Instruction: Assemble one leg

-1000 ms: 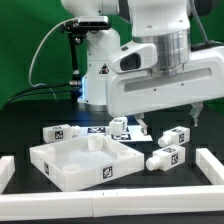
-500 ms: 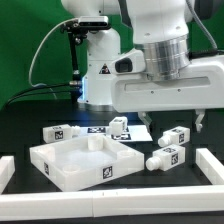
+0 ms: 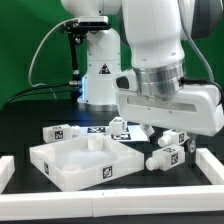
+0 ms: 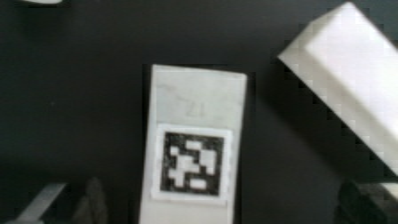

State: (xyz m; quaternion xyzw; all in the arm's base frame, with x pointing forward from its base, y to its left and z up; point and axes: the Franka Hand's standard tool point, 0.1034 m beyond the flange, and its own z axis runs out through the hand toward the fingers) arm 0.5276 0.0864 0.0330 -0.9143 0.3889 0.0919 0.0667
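Observation:
Several white legs with marker tags lie on the black table: one [image 3: 55, 133] at the exterior view's left, one [image 3: 119, 125] in the middle, and two at the right [image 3: 176, 136] [image 3: 165, 156]. My gripper [image 3: 168, 138] is open and low over the lower right leg, one finger on each side of it. In the wrist view this leg [image 4: 192, 130] lies lengthwise between the dark fingers [image 4: 80, 203], tag up, and is not gripped. The gripper [image 4: 222, 207] is empty. The white square tray part [image 3: 70, 165] sits at the front left.
White border rails stand at the front left [image 3: 5, 170], front right [image 3: 211, 165] and front [image 3: 110, 207]. The marker board [image 3: 97, 130] lies behind the tray. Another white piece [image 4: 347, 70] lies close beside the leg in the wrist view.
The gripper has come down, so its fingers now straddle the lower right leg. The parts have not moved.

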